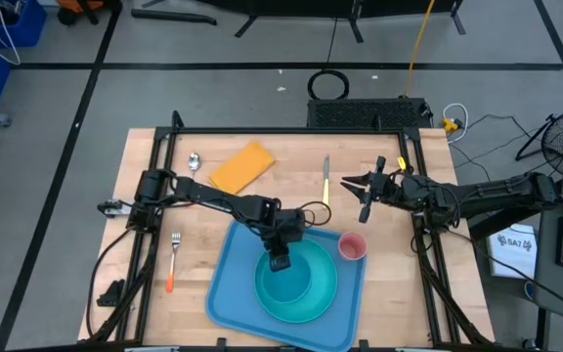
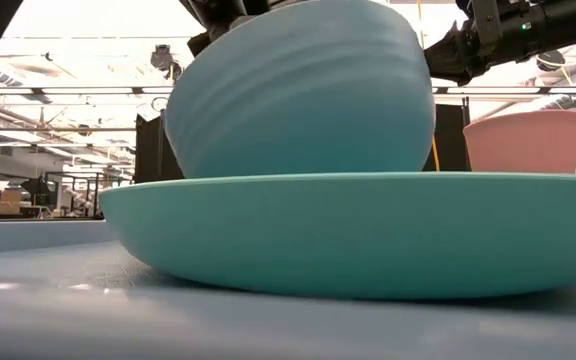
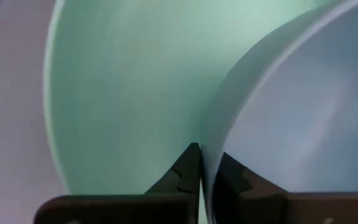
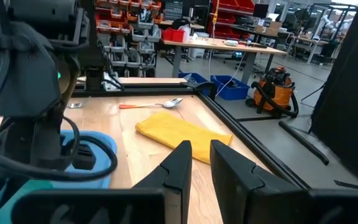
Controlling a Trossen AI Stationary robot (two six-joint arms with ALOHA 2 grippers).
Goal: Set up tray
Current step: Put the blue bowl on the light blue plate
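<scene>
Pinching the rim of a teal bowl (image 1: 283,276), the left end effector (image 1: 280,260) is seen closed on that thin wall, one finger (image 3: 188,171) outside and the other inside, as the left wrist view shows. The bowl is held tilted directly below the end effector, over a round teal plate (image 1: 313,298), and in the low view its lower edge appears to meet the plate. The plate is carried by the light-blue tray (image 1: 231,293), which lies beneath the left end effector on the wooden surface (image 1: 145,303) and extends past it on every side. A pink cup (image 1: 352,245) stands on the tray's corner, between the two end effectors.

The right end effector (image 1: 364,183) is held above the surface, well apart from the tray, with its fingers (image 4: 180,165) separated by a narrow gap and nothing between them. A knife (image 1: 325,180) lies just beside it on the side toward the left arm. A yellow cloth (image 1: 241,166) and a spoon (image 1: 194,161) are found farther off in that same direction. A fork with an orange handle (image 1: 172,260) lies well apart from the left end effector, beyond the tray's edge.
</scene>
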